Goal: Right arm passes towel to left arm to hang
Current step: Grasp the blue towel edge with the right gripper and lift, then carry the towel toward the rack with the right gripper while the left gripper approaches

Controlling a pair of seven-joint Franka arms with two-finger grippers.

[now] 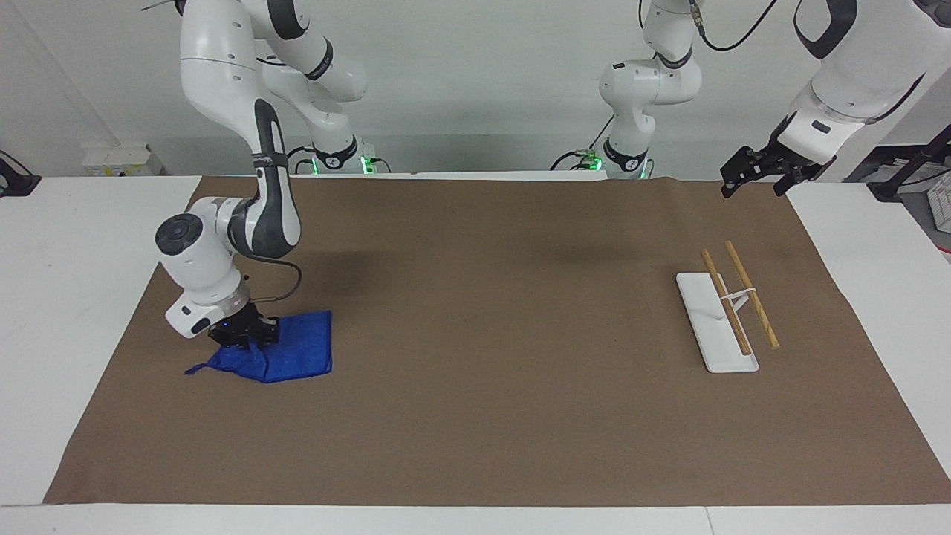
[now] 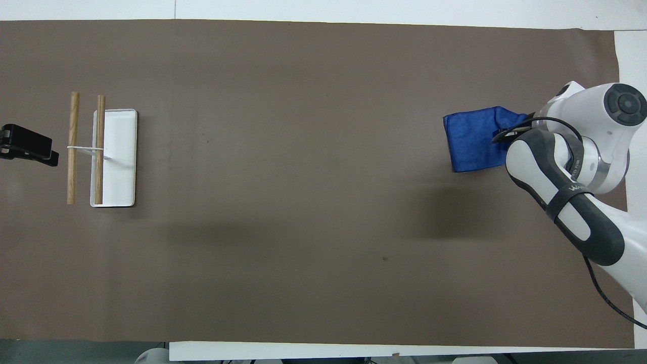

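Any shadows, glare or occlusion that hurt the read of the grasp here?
Facing view: even light, no glare; soft arm shadows on the mat, and the right gripper on the towel shows plainly. Overhead view: the right arm covers its gripper and part of the towel; the left gripper is cropped at the edge.

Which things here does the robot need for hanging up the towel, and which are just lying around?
Needed:
towel, bunched in the right gripper
left gripper, waiting over the mat's edge
wooden-bar rack

Just there:
brown mat
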